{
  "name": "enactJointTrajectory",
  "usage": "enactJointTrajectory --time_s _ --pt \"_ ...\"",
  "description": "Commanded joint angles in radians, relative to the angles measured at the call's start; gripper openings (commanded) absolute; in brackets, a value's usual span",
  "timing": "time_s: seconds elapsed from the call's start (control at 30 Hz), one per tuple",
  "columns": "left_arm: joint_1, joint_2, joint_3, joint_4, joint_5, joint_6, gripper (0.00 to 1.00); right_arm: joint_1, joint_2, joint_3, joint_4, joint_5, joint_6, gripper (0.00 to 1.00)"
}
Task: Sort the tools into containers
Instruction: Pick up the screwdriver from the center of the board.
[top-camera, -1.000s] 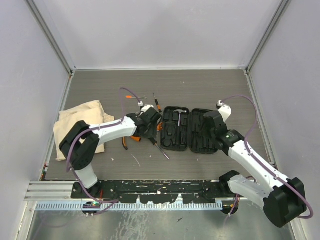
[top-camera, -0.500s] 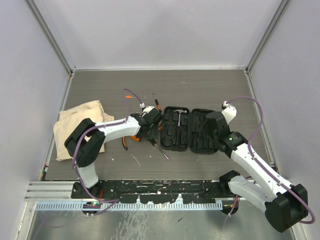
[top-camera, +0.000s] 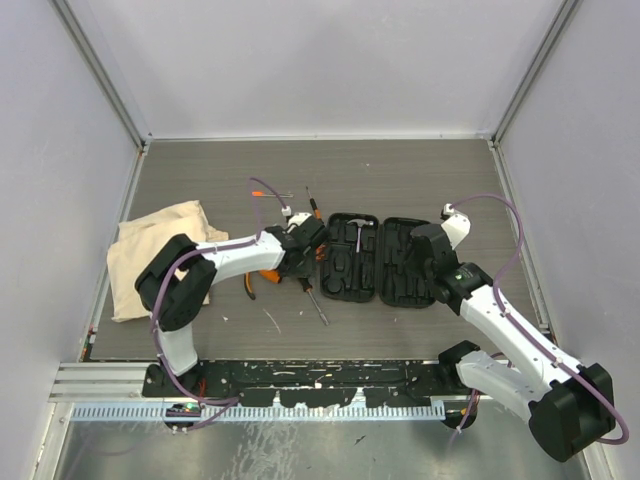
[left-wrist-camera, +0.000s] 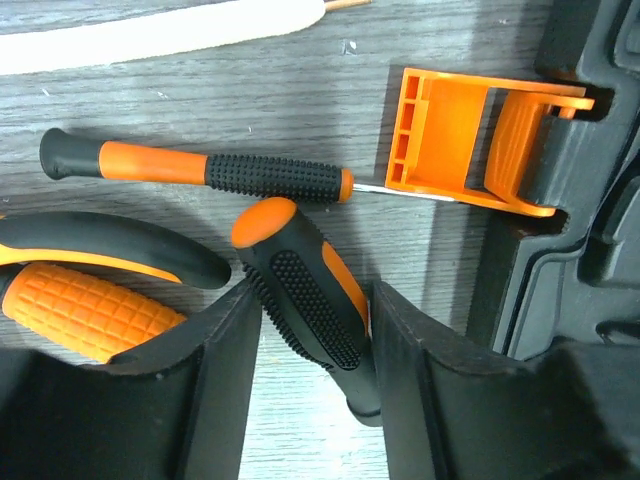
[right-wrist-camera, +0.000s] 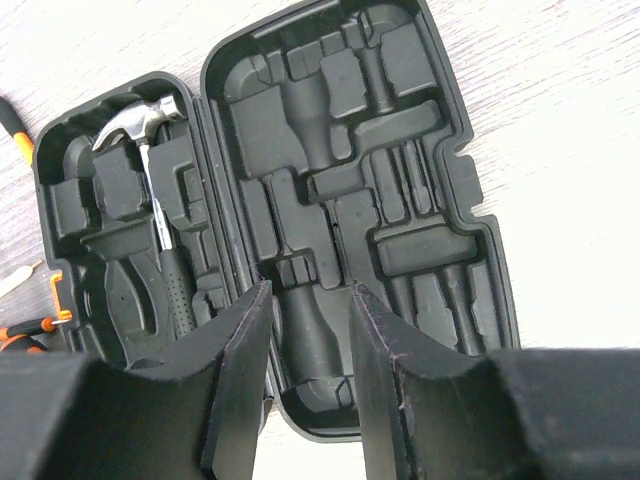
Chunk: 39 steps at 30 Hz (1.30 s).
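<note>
My left gripper (top-camera: 300, 256) is down on the table left of the open black tool case (top-camera: 385, 285). In the left wrist view its jaws (left-wrist-camera: 312, 300) are closing around the handle of a black-and-orange screwdriver (left-wrist-camera: 305, 285) that lies slanted between them. A thinner screwdriver (left-wrist-camera: 200, 170) and the orange-and-black pliers (left-wrist-camera: 90, 305) lie beside it. The hammer (right-wrist-camera: 150, 170) rests in the case's left half (right-wrist-camera: 110, 260). My right gripper (right-wrist-camera: 305, 300) is open and empty above the case's right half (right-wrist-camera: 340, 190).
The beige cloth bag (top-camera: 160, 245) lies at the left. Another screwdriver (top-camera: 313, 208) and a thin orange-tipped driver (top-camera: 262, 187) lie behind the left gripper. A thin pale stick (top-camera: 271, 320) lies near the front. An orange latch (left-wrist-camera: 470, 140) juts from the case edge.
The left gripper has settled onto the screwdriver handle, and the screwdriver's shaft has swung a little to the left. The right arm has barely moved.
</note>
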Motion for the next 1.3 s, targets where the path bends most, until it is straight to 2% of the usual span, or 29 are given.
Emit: enactJointTrajectory --time_s 0.0,0.23,0.67,0.9,1.1,1.27 --pt "-0.002 0.010 0.042 0.019 -0.008 -0.023 0.46 0.000 -0.005 -0.002 0.031 -0.004 0.004 0.42" --pt "-0.003 -0.012 0.045 0.005 -0.013 -0.016 0.27 0.000 0.005 -0.005 0.030 -0.018 0.005 0.42" --pt "-0.003 -0.148 0.016 -0.032 -0.025 -0.011 0.01 0.000 -0.016 0.010 0.031 -0.024 -0.002 0.42" --pt "-0.003 -0.256 0.009 -0.041 -0.010 0.013 0.00 0.000 -0.053 0.017 0.028 -0.033 -0.009 0.42" --pt "-0.005 -0.303 0.041 -0.014 0.063 0.057 0.00 0.000 -0.083 0.006 0.103 -0.184 -0.106 0.43" --pt "-0.006 -0.319 0.066 0.010 0.122 0.092 0.00 0.001 -0.124 -0.116 0.356 -0.505 -0.218 0.52"
